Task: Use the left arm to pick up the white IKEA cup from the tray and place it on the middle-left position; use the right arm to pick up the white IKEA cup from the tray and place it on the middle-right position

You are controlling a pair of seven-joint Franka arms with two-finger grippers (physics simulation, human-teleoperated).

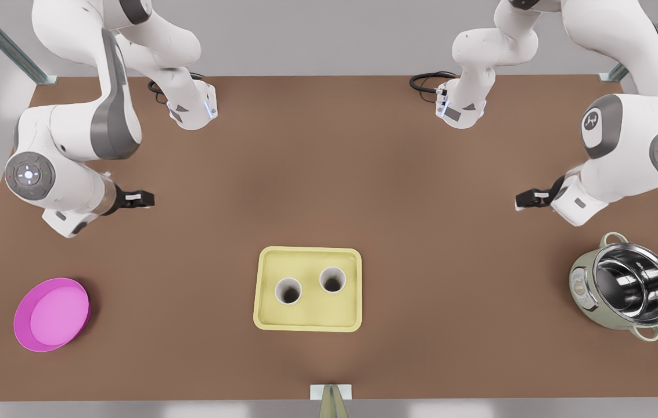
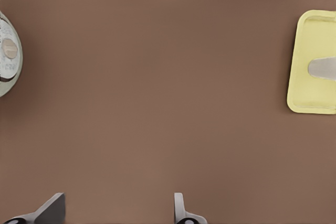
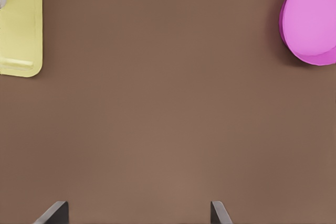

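Two white cups (image 1: 288, 290) (image 1: 333, 279) stand upright, side by side, in the pale yellow tray (image 1: 309, 259) near the table's front middle. My left gripper (image 1: 525, 200) hangs open above bare tabletop at the front view's right, well away from the tray. In its wrist view the fingers (image 2: 52, 209) are spread wide over brown table, with the tray (image 2: 310, 35) and one cup (image 2: 323, 68) at the edge. My right gripper (image 1: 140, 199) hangs open at the front view's left, its fingers (image 3: 218, 212) wide apart, the tray's corner (image 3: 21, 24) far off.
A round magenta dish (image 1: 51, 314) (image 3: 311, 19) sits at the front view's lower left. A steel pot with a green shell (image 1: 625, 293) (image 2: 8, 53) stands upright at the lower right. Both arm bases stand at the table's back edge. Wide brown tabletop (image 1: 329, 186) lies between the grippers.
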